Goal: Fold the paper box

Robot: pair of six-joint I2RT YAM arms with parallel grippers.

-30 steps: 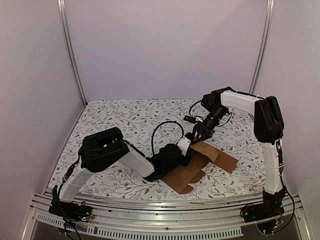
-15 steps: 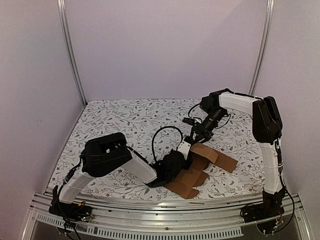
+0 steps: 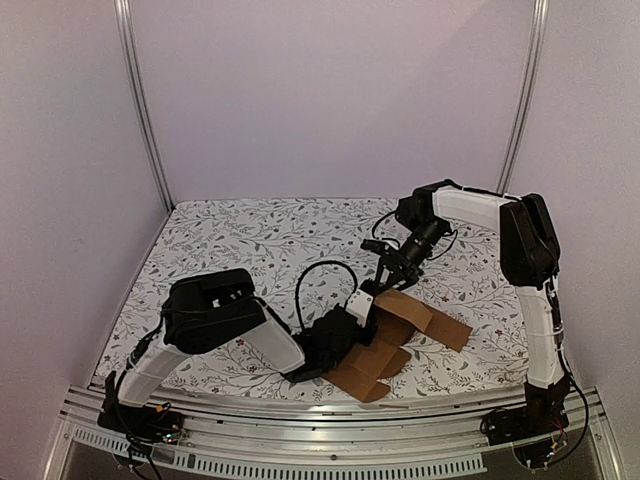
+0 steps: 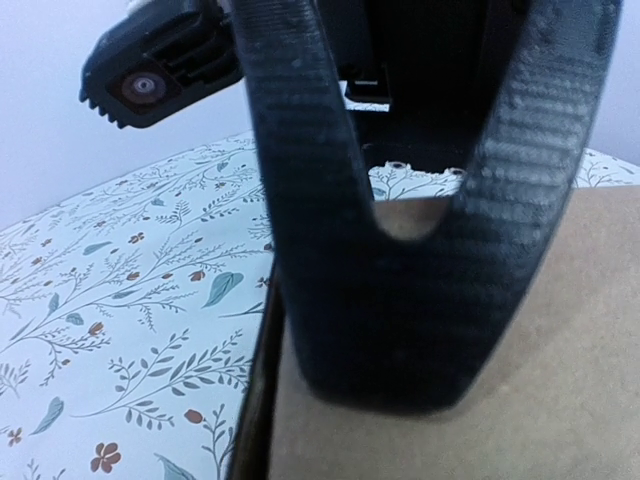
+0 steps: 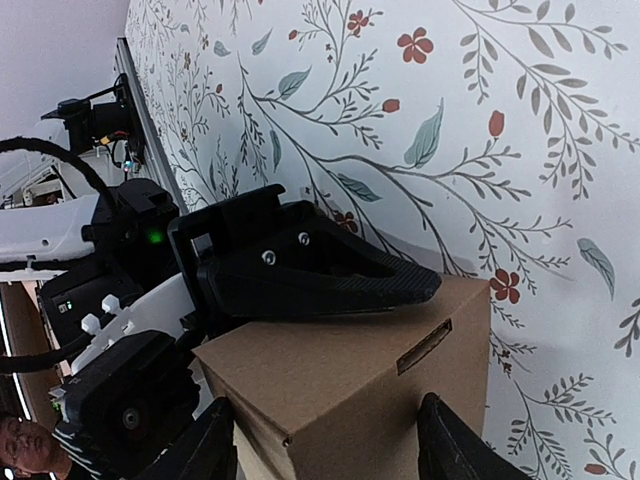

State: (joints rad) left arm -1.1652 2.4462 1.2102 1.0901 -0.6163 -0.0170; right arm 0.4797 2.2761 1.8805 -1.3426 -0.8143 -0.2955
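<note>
The paper box (image 3: 385, 350) is plain brown cardboard, partly folded, lying near the table's front centre with flaps spread to the right. My left gripper (image 3: 362, 318) reaches in from the left. One of its black fingers (image 5: 320, 275) lies flat on the top panel of the paper box (image 5: 340, 370). That finger (image 4: 380, 300) also fills the left wrist view over the cardboard (image 4: 480, 400), and its partner is hidden. My right gripper (image 3: 388, 272) comes down on the raised far corner. In its own view the right gripper (image 5: 328, 410) stands open, straddling that corner.
A floral cloth (image 3: 250, 250) covers the table. A metal rail (image 3: 300, 415) runs along the near edge, and slanted frame posts (image 3: 140, 100) stand at the back corners. The left arm's black cable (image 3: 315, 280) loops above the cloth beside the box.
The left gripper and the box's near flaps have shifted slightly left and toward the front. The right gripper has edged left along the raised corner.
</note>
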